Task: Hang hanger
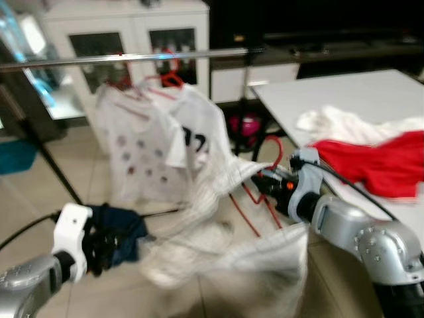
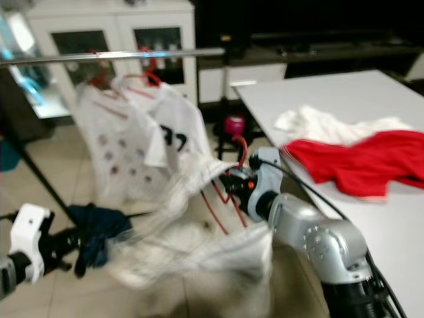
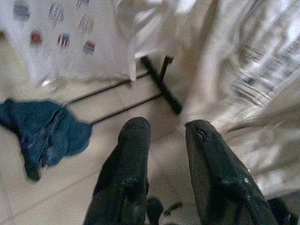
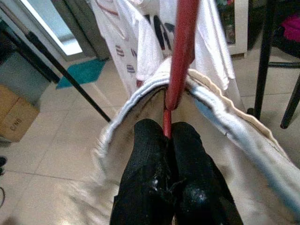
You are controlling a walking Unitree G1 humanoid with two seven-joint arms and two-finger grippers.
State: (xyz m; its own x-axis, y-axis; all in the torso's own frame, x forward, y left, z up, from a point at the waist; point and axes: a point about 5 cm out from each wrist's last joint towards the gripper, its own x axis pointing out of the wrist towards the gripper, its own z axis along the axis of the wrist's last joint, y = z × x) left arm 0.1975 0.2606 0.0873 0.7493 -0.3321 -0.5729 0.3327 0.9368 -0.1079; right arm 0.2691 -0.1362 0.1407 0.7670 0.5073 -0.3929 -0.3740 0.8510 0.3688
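Observation:
A red wire hanger [image 4: 183, 42] carries a white striped shirt [image 1: 212, 199] whose collar wraps its neck. My right gripper [image 4: 167, 129] is shut on the hanger's stem just below the hook, holding it beside the table's corner, well below the silver rail [image 1: 132, 58]. The shirt hangs down blurred toward the floor. My left gripper [image 3: 168, 126] is open low on the left, near the shirt's hem, with nothing between its fingers. Two white shirts [image 1: 152, 139] hang on red hangers from the rail.
A white table [image 1: 344, 93] on the right holds a red garment [image 1: 377, 162] and a white one [image 1: 338, 126]. A navy cloth [image 3: 42, 133] lies on the tiled floor by the rack's black foot [image 3: 161, 86]. A white cabinet [image 1: 132, 26] stands behind the rail.

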